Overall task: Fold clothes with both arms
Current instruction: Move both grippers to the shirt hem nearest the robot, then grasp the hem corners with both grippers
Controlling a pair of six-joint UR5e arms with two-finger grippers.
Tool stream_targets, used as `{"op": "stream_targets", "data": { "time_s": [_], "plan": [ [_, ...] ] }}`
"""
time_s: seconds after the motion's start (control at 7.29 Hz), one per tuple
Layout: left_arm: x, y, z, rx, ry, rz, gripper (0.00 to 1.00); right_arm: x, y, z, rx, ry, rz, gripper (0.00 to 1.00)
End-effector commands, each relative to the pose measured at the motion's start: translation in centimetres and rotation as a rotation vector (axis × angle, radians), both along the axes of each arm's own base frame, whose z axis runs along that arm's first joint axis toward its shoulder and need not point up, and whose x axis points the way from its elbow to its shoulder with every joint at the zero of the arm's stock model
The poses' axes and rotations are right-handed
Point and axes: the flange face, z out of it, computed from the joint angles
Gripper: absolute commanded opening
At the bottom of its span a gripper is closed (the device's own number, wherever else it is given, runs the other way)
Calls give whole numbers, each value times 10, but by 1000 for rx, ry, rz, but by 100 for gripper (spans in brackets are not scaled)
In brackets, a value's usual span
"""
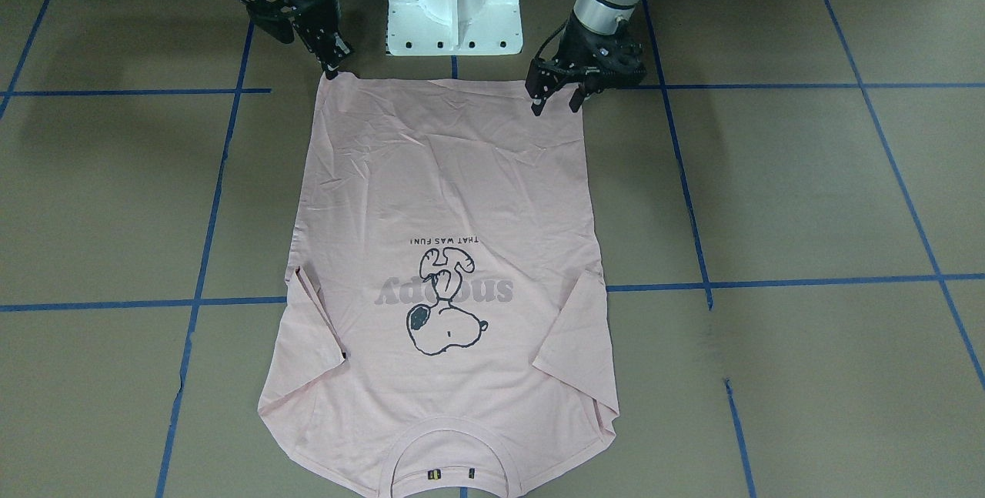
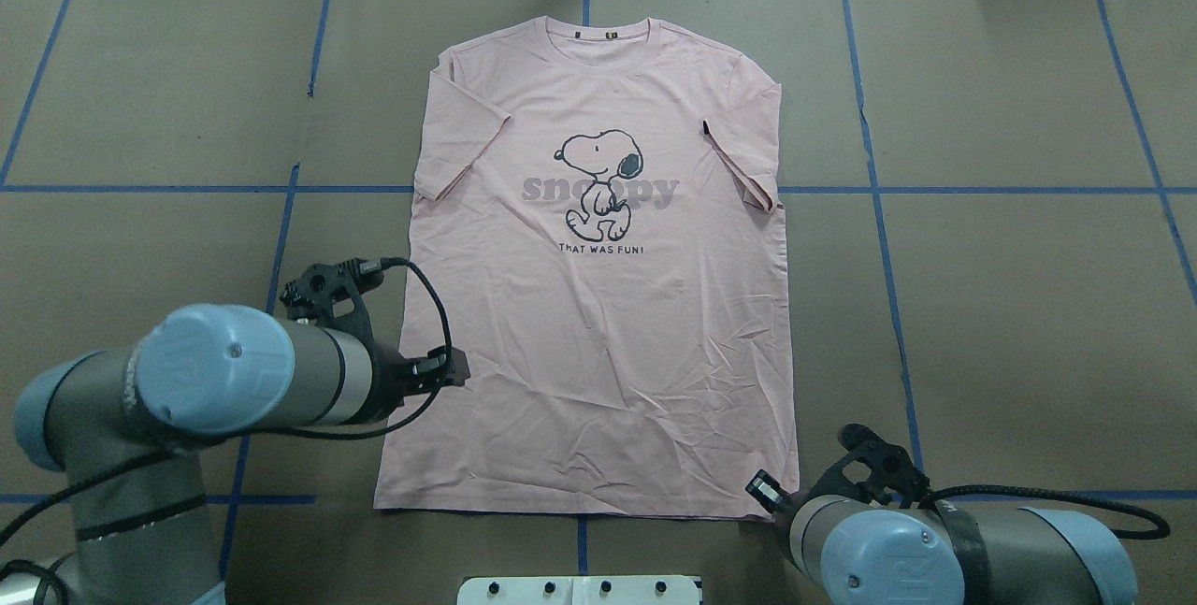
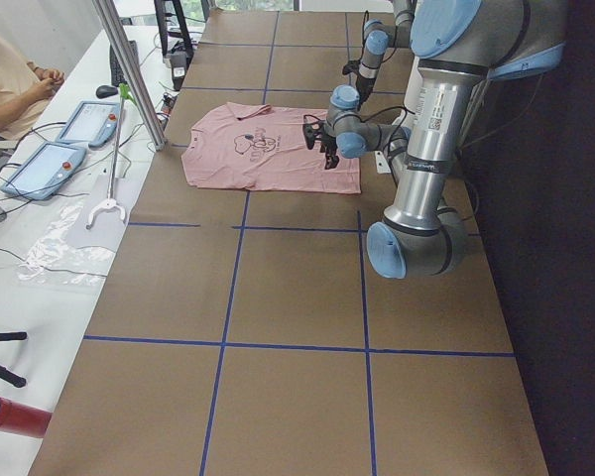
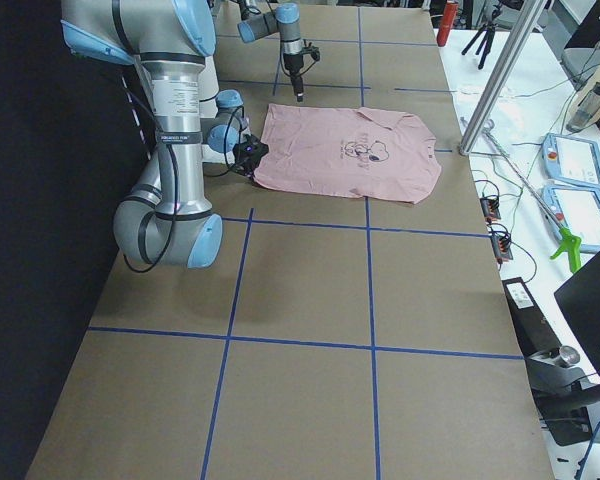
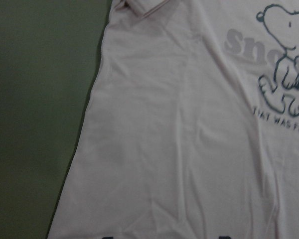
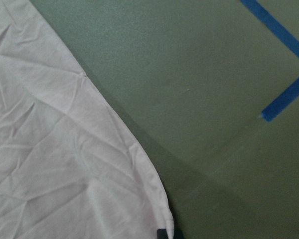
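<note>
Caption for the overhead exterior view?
Print-up pink T-shirt lies flat; left gripper open above its edge, right gripper at a hem corner.

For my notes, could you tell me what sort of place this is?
Probably a robotics lab: two arms at a tape-gridded table, teach pendants alongside, a T-shirt laid out.

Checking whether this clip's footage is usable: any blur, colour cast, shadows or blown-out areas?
Left wrist view: soft and dim, the lettering on the T-shirt smeared, the table tinted green. Right wrist view: sharper, same green cast, a broad shadow across the table at lower right. Front-facing view: crisp, soft arm shadows at the picture's left. Overhead view: washed-out bright strip along the top edge.
</note>
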Motion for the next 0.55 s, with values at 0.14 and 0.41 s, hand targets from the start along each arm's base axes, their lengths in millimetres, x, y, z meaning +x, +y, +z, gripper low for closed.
{"op": "stream_targets", "data": {
  "time_s": [0.14, 0.41],
  "plan": [
    [21, 67, 43, -64, -110, 41, 74, 1, -1, 0, 3, 4, -2, 0],
    [26, 68, 51, -69, -128, 43, 72, 1, -1, 0, 7, 9, -8, 0]
  ]
}}
